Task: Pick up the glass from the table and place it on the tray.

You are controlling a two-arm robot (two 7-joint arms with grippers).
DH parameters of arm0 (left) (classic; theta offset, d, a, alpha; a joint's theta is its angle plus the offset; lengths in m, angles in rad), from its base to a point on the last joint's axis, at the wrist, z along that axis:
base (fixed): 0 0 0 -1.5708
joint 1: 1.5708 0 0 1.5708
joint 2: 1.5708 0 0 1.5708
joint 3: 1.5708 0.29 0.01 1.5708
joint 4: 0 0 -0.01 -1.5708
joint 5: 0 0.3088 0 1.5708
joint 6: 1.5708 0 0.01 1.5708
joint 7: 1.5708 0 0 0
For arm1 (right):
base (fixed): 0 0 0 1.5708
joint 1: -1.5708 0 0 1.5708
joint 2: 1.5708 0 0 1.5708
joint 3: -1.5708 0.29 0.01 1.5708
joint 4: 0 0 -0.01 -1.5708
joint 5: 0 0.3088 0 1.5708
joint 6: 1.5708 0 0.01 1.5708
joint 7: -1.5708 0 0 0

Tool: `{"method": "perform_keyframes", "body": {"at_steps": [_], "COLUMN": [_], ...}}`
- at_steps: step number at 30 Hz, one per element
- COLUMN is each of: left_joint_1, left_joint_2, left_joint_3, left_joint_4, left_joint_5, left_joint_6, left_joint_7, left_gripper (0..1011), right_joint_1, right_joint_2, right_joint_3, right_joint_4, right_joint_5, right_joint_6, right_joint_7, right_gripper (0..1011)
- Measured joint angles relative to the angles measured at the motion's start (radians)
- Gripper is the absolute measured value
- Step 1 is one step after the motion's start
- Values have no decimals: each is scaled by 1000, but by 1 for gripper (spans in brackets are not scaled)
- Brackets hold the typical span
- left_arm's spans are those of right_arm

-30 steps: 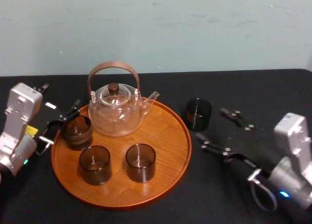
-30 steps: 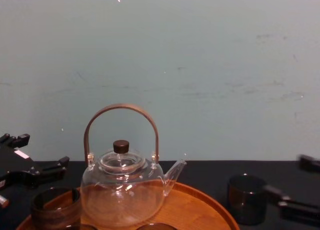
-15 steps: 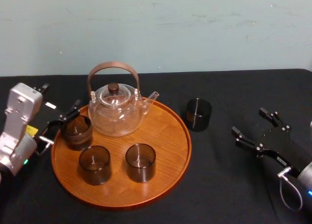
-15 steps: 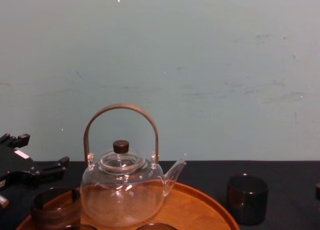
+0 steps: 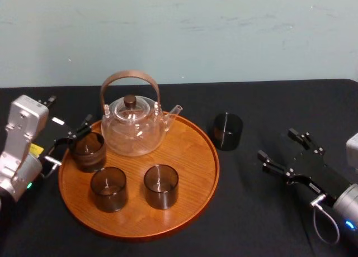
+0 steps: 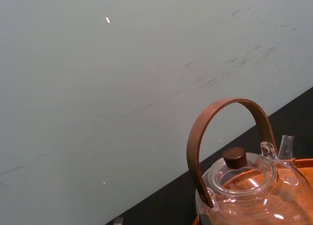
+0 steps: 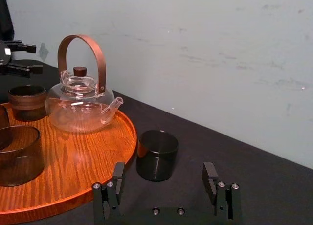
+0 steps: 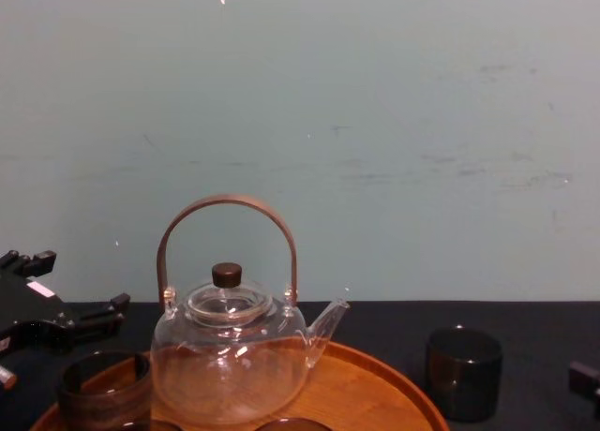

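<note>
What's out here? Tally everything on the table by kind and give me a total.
Glasses: 4
Teapot: 1
Tray: 1
Total: 6

The teapot (image 5: 133,125) stands at the back of the tray (image 5: 190,156), three glasses (image 5: 108,189) before it on the tray. The glass (image 5: 227,131) stands on the table (image 5: 251,212), just right of the tray

Black table (image 5: 251,223) — on it the round wooden tray (image 5: 190,156) and, just beside, a dark glass (image 5: 227,131).
</note>
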Motion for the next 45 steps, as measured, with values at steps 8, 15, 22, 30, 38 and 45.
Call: {"method": "perform_keyframes", "body": {"at_steps": [8, 15, 22, 30, 38, 45], "left_joint_1": [0, 0, 0, 0, 0, 0], "left_joint_2": [0, 0, 0, 0, 0, 0], "left_joint_3": [0, 0, 0, 0, 0, 0], "left_joint_4": [0, 0, 0, 0, 0, 0], "left_joint_5": [0, 0, 0, 0, 0, 0], "left_joint_6": [0, 0, 0, 0, 0, 0], "left_joint_7": [0, 0, 0, 0, 0, 0], "left_gripper": [1001, 1001, 1001, 1002, 1002, 1002], "right_joint_1": [67, 136, 197, 257, 332, 380], "right_joint_2": [-13, -23, -33, -44, -61, -76], "right_joint_3": [-22, -53, -83, -109, -142, -160], "right_joint_4": [61, 120, 180, 245, 329, 391], "right_joint_5": [39, 42, 31, 23, 13, 9], "right_joint_6": [48, 73, 83, 84, 79, 67], "right_joint_7": [40, 47, 54, 67, 86, 101], "right_gripper": [1002, 1002, 1002, 1002, 1002, 1002]}}
